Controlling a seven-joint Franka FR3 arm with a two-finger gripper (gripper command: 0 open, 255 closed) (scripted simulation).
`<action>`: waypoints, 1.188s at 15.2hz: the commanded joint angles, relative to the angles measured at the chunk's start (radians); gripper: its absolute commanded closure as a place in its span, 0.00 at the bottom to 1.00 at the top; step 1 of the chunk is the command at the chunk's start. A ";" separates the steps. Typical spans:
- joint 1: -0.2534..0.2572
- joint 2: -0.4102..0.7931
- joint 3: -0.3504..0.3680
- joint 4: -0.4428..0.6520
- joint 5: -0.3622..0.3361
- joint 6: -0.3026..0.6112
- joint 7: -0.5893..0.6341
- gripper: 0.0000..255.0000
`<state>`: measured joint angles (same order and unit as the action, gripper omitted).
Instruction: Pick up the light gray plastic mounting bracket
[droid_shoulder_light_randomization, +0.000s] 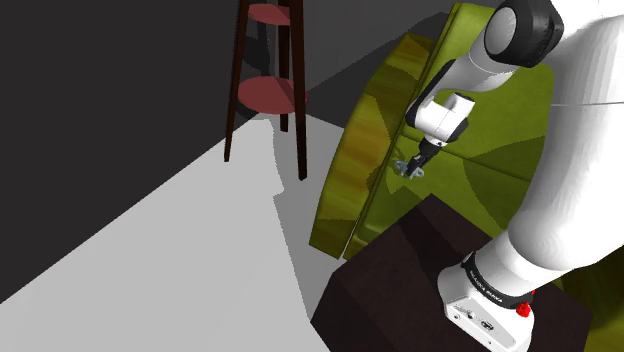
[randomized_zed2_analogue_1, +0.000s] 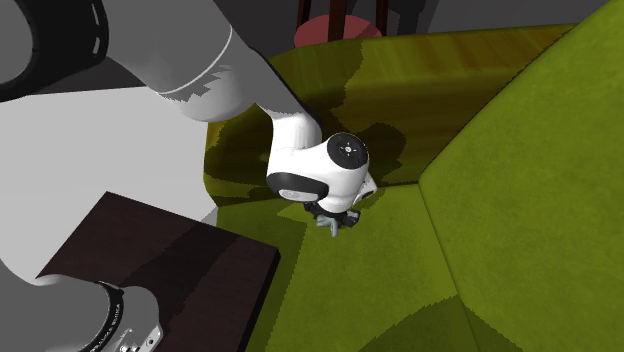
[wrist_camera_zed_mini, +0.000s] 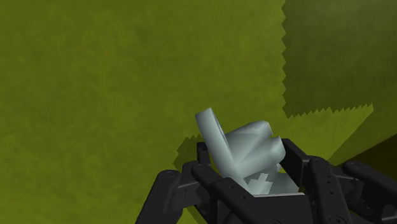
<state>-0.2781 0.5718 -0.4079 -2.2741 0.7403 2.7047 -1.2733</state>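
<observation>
Bracket (wrist_camera_zed_mini: 238, 149), pale grey and angled, is clasped between the two black fingers (wrist_camera_zed_mini: 299, 164) of the gripper (wrist_camera_zed_mini: 249, 170), which press on it from either side. It hangs over the olive-green sofa seat (randomized_zed2_analogue_1: 500, 200), seemingly just clear of the cushion, though the gap is hard to judge. Near the arm's base is the dark brown stand (droid_shoulder_light_randomization: 400, 280); farther off, toward the shoulder view's left, a dark-legged stool (droid_shoulder_light_randomization: 268, 95) with red shelves stands on the grey floor (droid_shoulder_light_randomization: 180, 260).
</observation>
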 joint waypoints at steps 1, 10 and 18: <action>0.003 0.002 0.003 0.003 0.000 0.000 0.000 1.00; 0.073 -0.106 -0.086 -0.042 -0.099 -0.059 0.077 1.00; 0.135 -0.203 -0.168 -0.068 -0.205 -0.118 0.156 1.00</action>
<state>-0.1478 0.3770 -0.5696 -2.3386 0.5440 2.5911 -1.1228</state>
